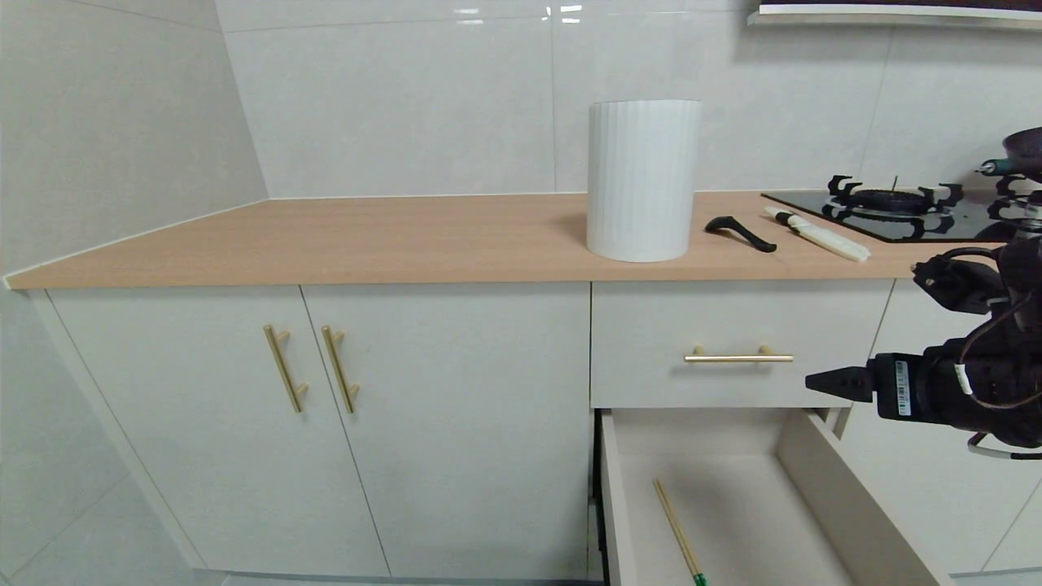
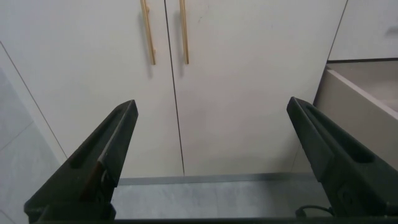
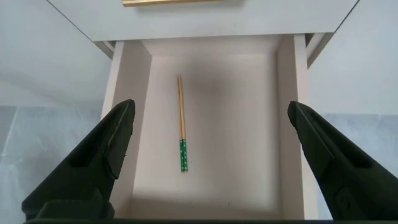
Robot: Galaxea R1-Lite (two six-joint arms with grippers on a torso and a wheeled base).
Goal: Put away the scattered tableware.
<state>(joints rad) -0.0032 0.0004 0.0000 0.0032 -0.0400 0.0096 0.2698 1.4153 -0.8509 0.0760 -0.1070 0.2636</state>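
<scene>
Two green-tipped bamboo chopsticks lie in the open white drawer; my right gripper hangs spread and empty above it, presumably free for the black plastic scoop on the wooden table.

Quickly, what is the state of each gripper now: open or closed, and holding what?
Left gripper: open, holding nothing.
Right gripper: open, empty, above the drawer with the chopsticks.

Matt wood, glossy tile, brass-coloured metal.
The countertop shows matt wood grain; wall tiles are glossy; cabinet doors smooth matt white; drawer handle brass-coloured metal; hob glossy black glass; chopsticks pale wood, green-painted ends.
</scene>
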